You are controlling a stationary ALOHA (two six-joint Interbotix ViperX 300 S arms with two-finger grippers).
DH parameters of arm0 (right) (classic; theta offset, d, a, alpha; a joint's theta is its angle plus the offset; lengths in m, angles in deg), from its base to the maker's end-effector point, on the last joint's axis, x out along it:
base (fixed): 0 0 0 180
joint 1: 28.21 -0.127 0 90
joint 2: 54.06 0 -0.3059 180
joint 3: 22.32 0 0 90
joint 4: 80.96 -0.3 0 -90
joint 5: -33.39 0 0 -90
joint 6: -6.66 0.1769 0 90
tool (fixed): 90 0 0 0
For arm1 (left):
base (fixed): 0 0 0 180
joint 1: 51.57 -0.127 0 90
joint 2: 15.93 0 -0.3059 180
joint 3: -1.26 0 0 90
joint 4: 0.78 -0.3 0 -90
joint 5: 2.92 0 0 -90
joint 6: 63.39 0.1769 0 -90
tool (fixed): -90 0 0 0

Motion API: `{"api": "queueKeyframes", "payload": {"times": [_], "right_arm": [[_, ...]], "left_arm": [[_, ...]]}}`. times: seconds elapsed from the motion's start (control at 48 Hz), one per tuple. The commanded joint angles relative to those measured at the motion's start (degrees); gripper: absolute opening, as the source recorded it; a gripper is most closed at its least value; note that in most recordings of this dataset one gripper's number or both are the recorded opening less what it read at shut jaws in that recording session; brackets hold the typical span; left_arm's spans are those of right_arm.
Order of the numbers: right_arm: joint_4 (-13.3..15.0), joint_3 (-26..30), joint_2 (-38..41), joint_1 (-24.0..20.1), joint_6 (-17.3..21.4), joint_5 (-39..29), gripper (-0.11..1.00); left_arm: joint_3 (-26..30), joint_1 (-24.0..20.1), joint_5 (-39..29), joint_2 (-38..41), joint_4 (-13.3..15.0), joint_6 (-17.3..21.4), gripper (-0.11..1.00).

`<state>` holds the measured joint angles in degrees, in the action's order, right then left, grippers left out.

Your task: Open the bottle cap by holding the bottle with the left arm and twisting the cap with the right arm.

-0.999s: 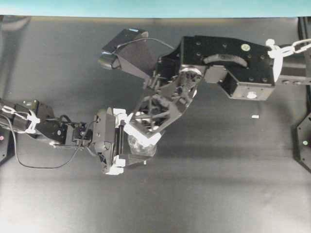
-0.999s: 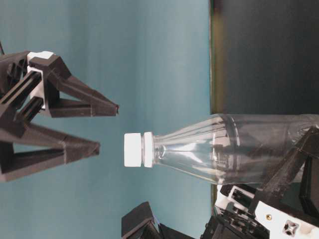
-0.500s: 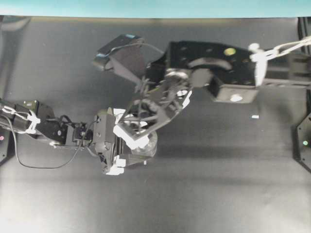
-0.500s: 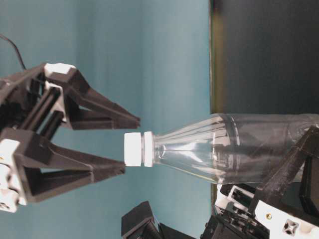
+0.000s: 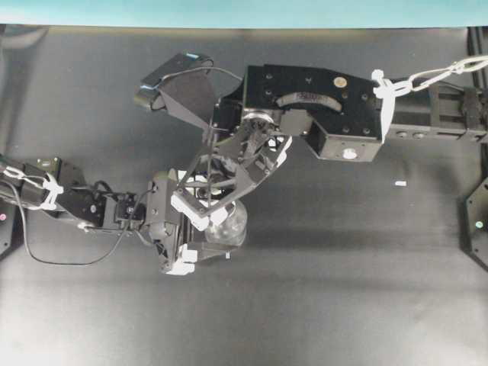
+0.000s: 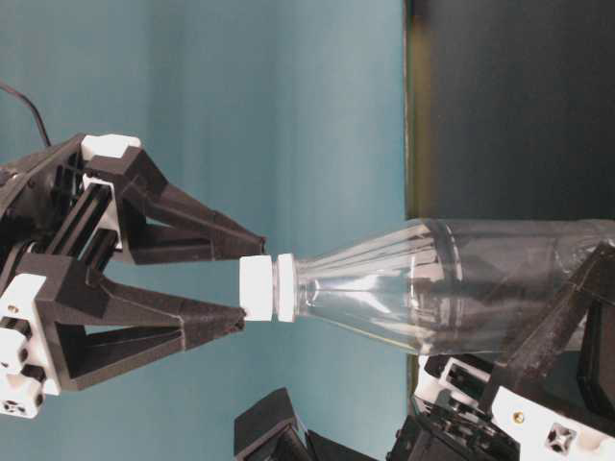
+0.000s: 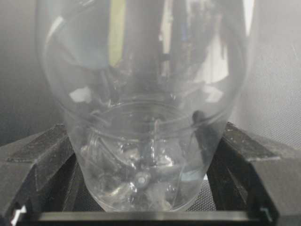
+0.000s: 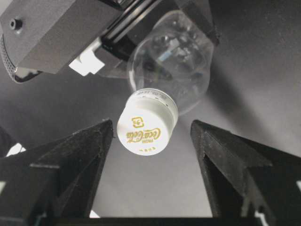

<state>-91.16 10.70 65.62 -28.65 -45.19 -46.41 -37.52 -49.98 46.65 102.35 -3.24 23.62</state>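
The clear bottle (image 6: pixel 452 288) stands upright on the dark table, its lower body between the fingers (image 7: pixel 44 157) of my left gripper (image 7: pixel 146 141), which is shut on it from both sides. From overhead the bottle (image 5: pixel 235 223) shows only partly under the right arm. My right gripper (image 8: pixel 151 125) reaches down over the white bottle cap (image 8: pixel 146 127), one finger on each side. The cap lies close to one finger (image 8: pixel 89 150) and a clear gap separates it from the other. At table level the gripper's tips (image 6: pixel 251 280) sit level with the cap (image 6: pixel 258 289). It is open.
A tiny white scrap (image 5: pixel 399 184) lies on the table to the right of the arms. A teal wall (image 5: pixel 244 11) runs along the far edge. Black mounts (image 5: pixel 476 221) stand at the right edge, and the right arm's boxy link (image 5: pixel 320 107) spans the upper middle.
The right gripper has come down from above the cap until its tips flank it, and its jaws have narrowed. The left gripper and the bottle have stayed still.
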Motion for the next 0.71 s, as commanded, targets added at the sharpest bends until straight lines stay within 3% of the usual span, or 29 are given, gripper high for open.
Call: {"api": "queueKeyframes", "payload": {"times": [0.0,0.187,0.354,0.416,0.583,0.687], "right_arm": [[0.4,0.6,0.0,-0.4,0.5,0.0,0.64],[1.2,0.4,0.4,-0.9,0.0,-0.1,0.60],[1.2,0.4,0.4,-1.0,-1.0,-0.1,0.44],[1.2,0.4,0.4,-1.1,-2.9,-0.2,0.39],[1.1,1.2,0.8,-1.1,-7.5,-1.8,0.38],[1.0,1.9,1.1,-1.1,-12.6,-3.3,0.38]], "left_arm": [[0.6,-0.1,-0.2,-0.2,-0.1,-0.1,0.84],[0.6,-0.1,-0.3,-0.2,-0.1,-0.1,0.84],[0.6,-0.1,-0.3,-0.3,-0.1,-0.1,0.84],[0.6,-0.1,-0.3,-0.2,-0.1,-0.1,0.84],[0.6,-0.1,-0.3,-0.2,-0.1,-0.1,0.84],[0.6,-0.1,-0.3,-0.2,-0.1,-0.1,0.84]]}}
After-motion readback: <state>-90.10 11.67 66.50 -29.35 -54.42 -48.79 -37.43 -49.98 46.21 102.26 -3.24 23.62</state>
